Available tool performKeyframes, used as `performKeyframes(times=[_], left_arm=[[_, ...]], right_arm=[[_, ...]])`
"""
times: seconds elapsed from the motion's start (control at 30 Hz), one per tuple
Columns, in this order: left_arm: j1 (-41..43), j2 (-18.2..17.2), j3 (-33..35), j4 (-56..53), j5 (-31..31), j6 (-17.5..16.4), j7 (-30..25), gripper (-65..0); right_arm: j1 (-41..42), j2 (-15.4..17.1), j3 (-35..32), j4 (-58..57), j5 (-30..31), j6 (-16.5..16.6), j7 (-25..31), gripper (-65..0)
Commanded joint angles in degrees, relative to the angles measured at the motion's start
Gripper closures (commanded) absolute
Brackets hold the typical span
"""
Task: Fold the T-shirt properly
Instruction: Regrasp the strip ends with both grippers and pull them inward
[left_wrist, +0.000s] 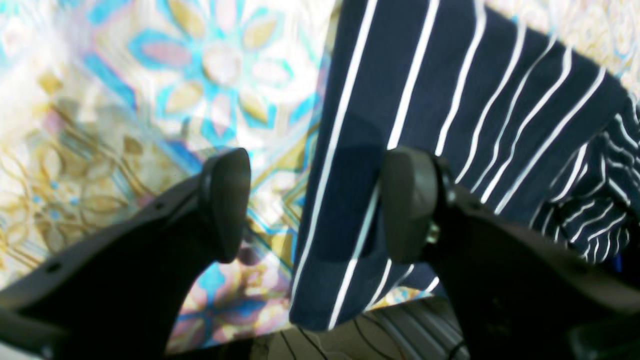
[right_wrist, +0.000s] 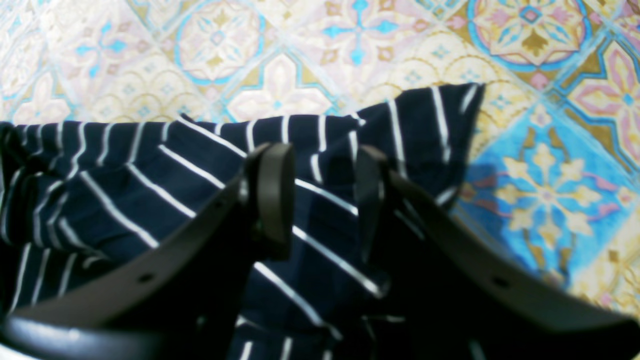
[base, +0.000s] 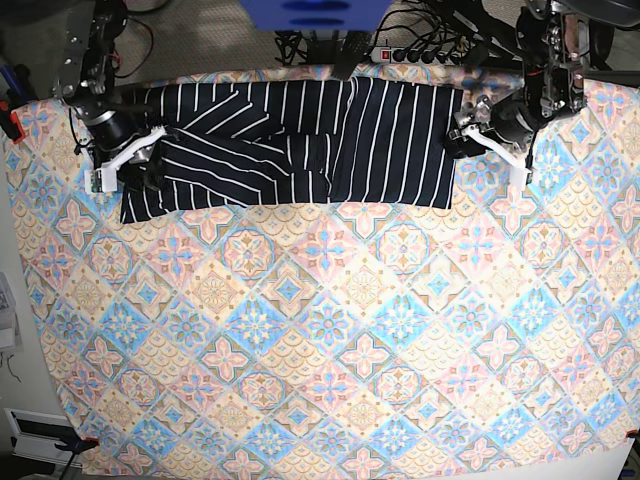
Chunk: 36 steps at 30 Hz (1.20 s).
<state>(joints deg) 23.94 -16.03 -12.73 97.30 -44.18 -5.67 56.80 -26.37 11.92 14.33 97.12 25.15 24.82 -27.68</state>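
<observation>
The T-shirt (base: 300, 150), dark navy with thin white stripes, lies as a wide band along the far edge of the table, its left part creased and folded over. My left gripper (base: 462, 135) is at the shirt's right end. In the left wrist view it (left_wrist: 315, 205) is open and straddles the shirt's edge (left_wrist: 425, 100), one finger over the patterned cloth and one over the shirt. My right gripper (base: 150, 165) is at the shirt's left end. In the right wrist view it (right_wrist: 325, 200) is open, with striped fabric (right_wrist: 125, 170) below and between its fingers.
The pastel tiled tablecloth (base: 330, 340) covers the whole table. Cables and a power strip (base: 410, 50) lie behind the far edge, beside a blue object (base: 315, 12). The table's edge and cables show at the bottom of the left wrist view (left_wrist: 350, 340).
</observation>
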Motion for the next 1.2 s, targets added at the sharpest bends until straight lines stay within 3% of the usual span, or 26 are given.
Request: performKeyframes(times=[0.0,0.4,0.47,0.63,0.97,1.17], left_arm=[[-0.25,-0.54,-0.15,0.68,-0.52,-0.26,-0.75,-40.3],[-4.12,-0.36,10.05,-5.21,-0.7,-0.26,-0.84,-38.7],[-4.21,-0.1,10.05,-5.21,-0.78,-0.26,-0.84,-31.7],[-4.21,-0.01,9.61,-5.03,-0.7,0.0,-0.84,-0.3],[-2.27,-0.89,-3.14,-4.68,-0.61,-0.17,-0.66,0.0],[-2.19,-2.91,-3.49,-4.68,-0.7,-0.17,-0.66,0.0]], right_arm=[[0.13,0.69,0.4,0.86,0.83,0.28,1.35,-20.1],[0.13,0.69,0.57,1.21,0.83,0.28,1.35,-20.1],[0.13,0.69,0.66,1.21,0.83,0.28,1.35,-20.1],[0.22,0.69,0.66,1.21,0.83,0.28,1.35,-20.1],[-0.05,0.69,0.57,0.86,0.92,0.28,0.74,-20.6],[0.04,0.78,0.22,1.65,1.1,0.28,-5.59,-32.4]])
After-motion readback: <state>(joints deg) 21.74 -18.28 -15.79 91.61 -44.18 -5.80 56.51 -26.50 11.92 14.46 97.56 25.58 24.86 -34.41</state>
